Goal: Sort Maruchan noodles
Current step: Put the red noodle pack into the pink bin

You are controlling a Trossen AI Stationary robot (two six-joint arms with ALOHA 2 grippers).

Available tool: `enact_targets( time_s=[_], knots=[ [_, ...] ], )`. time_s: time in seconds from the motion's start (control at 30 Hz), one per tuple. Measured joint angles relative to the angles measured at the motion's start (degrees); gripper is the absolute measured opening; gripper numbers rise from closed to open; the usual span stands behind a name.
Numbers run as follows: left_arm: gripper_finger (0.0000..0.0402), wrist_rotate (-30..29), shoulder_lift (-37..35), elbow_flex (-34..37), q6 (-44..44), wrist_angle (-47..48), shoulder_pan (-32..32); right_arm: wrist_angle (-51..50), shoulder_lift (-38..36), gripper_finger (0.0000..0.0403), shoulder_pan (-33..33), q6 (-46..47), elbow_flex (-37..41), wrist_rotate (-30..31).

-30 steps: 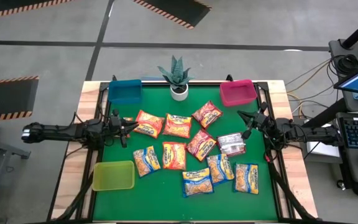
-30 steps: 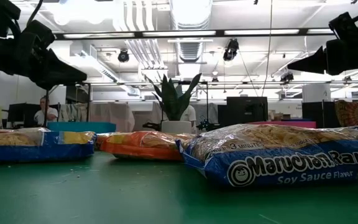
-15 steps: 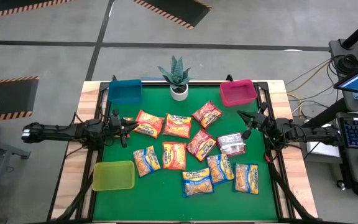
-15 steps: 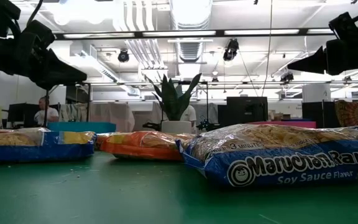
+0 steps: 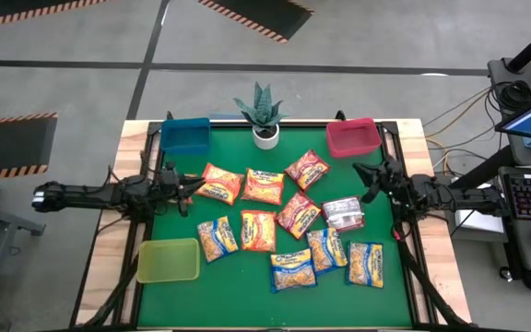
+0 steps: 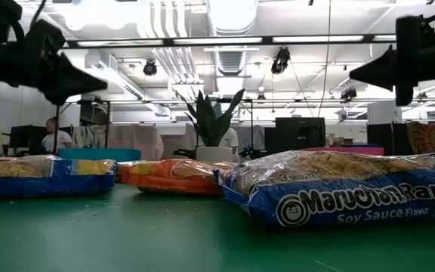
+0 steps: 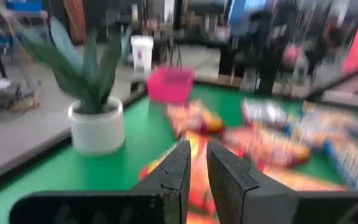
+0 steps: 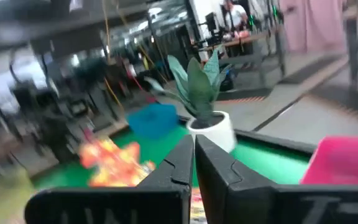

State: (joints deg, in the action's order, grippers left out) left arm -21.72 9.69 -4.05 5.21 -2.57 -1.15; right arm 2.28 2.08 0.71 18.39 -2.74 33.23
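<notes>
1. Looking straight down, the Maruchan noodles (image 5: 275, 226) lie scattered over the green bench (image 5: 247, 295) between a blue bin (image 5: 184, 135), a pink bin (image 5: 352, 136) and a yellow-green bin (image 5: 168, 260); the left gripper (image 5: 188, 189) and right gripper (image 5: 365, 183) hover at opposite edges.
2. Seen level, the nearest blue-edged packet (image 6: 338, 189) reads "Maruchan Ramen, Soy Sauce Flavor".
3. The left wrist view shows jaws nearly together, holding nothing, facing the noodle packets.
4. The right wrist view shows jaws together and empty.

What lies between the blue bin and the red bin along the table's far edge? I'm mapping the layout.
In the high view, only a potted plant in a white pot stands between the blue bin and the red bin; otherwise bare green mat.
</notes>
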Motion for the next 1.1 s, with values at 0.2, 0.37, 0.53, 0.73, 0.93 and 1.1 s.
enact_targets(
  time_s=[0.2, 0.37, 0.53, 0.73, 0.93, 1.1],
  knots=[
    [0.0036, -0.1, 0.1, 0.0, -0.3, -16.7, 0.0, 0.5, 0.0, 0.0009, 0.0, 1.8, 0.0, -0.1],
    [0.0036, 0.1, 0.1, 0.0, 0.7, -27.6, 0.0, 1.0, 0.0, 0.0009, 0.0, 2.7, 0.0, -0.1],
    [0.0036, 0.7, 0.7, 0.0, 3.0, -32.2, 0.0, 2.0, 0.0, 0.0009, 0.0, 6.8, 0.0, -0.1],
    [0.0036, 5.5, 9.3, -0.3, 2.9, -43.8, 0.0, 7.6, 3.3, 0.0009, 0.0, 13.7, 0.0, -0.6],
    [0.0036, 5.9, 23.8, -9.0, 0.1, -43.7, 0.0, 17.5, 13.1, 0.0009, 0.0, 15.2, 0.0, -4.6],
    [0.0036, 5.9, 36.1, -21.0, -7.7, -29.9, 0.0, 17.6, 20.7, 0.0009, 0.0, 18.4, -2.2, -4.7]
  ],
)
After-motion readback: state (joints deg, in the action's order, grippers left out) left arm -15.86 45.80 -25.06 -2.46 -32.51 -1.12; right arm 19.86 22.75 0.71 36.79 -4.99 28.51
